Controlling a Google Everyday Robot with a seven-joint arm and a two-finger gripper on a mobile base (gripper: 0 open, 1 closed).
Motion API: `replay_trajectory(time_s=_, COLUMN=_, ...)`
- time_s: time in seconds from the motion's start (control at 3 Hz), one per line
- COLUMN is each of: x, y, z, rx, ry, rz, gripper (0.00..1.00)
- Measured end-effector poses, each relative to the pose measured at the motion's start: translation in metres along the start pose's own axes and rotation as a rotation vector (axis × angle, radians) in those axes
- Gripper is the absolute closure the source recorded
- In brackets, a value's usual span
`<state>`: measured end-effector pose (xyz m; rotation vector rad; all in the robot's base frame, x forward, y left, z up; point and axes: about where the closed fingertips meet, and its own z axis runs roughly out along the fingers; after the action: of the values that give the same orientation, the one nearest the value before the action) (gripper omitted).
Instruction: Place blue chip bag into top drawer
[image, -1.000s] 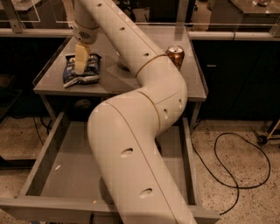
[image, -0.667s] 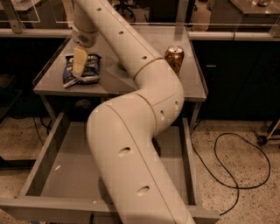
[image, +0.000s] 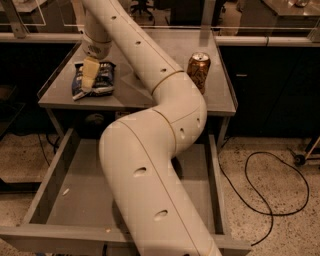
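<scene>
Cam view: gripper (image: 88, 82) at 10 o'clock, right over blue chip bag (image: 104, 76) on table (image: 220, 100). Can't tell if claw's apart or clamped. Bag's prob light, crinkly, slippery foil, so I'd pinch mid-body. Top drawer (image: 50, 186) open at 6 o'clock.

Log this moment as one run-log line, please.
gripper: at blue chip bag | bag: on table | top drawer: open, bag not in it

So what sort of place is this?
Likely a lab or office workspace: grey metal table, black cable loose on the speckled floor, dark cabinets alongside. The gripper is over the blue chip bag on the table.
</scene>
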<state>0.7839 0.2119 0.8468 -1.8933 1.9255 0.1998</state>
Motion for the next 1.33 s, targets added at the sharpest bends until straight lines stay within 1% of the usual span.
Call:
replay_trajectory(time_s=0.33, x=0.0000, y=0.0000, z=0.0000, rx=0.000, ry=0.000, rz=0.000, gripper=0.25)
replay_trajectory(time_s=0.67, x=0.0000, y=0.0000, z=0.0000, rx=0.000, ry=0.000, rz=0.000, gripper=0.46)
replay_trajectory(time_s=1.0, x=0.0000, y=0.0000, z=0.0000, rx=0.000, ry=0.000, rz=0.000, gripper=0.79)
replay_trajectory(time_s=1.33, x=0.0000, y=0.0000, z=0.0000, rx=0.000, ry=0.000, rz=0.000, gripper=1.00)
